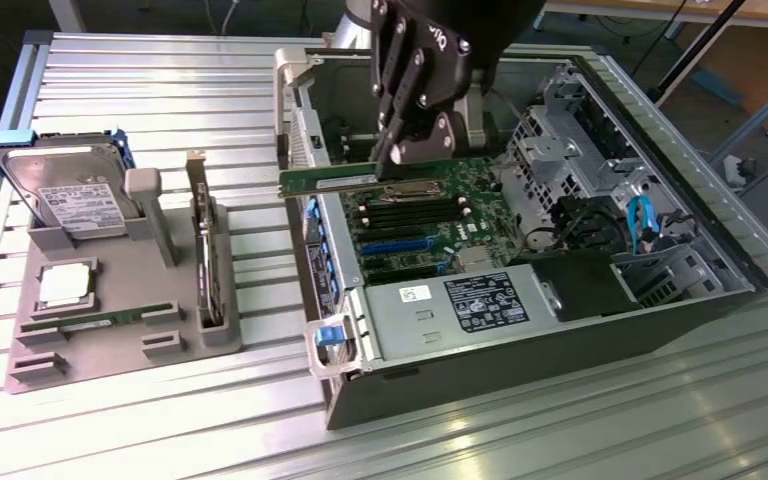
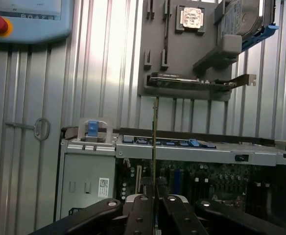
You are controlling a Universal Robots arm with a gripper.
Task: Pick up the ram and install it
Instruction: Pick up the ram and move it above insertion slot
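Ribbed metal table (image 1: 157, 80) under everything. Open case (image 1: 678, 300) on its side toward the exterior view's right, motherboard (image 1: 424, 210) exposed inside. Grey tray (image 1: 117, 350) toward the exterior view's left, well apart from the case, with a drive (image 1: 71, 195) propped upright, a processor (image 1: 67, 285) lying flat, and a second stick (image 1: 91, 322) lying in a groove. Gripper (image 1: 418, 150) down over the case, fingers (image 2: 140, 215) clenched on one end of the ram (image 1: 337, 180). Ram held level above the motherboard's dark slots (image 1: 404, 212), not seated, free end reaching past the case wall toward the exterior view's left. Seen edge-on from the wrist as a thin line (image 2: 155, 147) running from the fingers over the case rim toward the tray (image 2: 182, 58).
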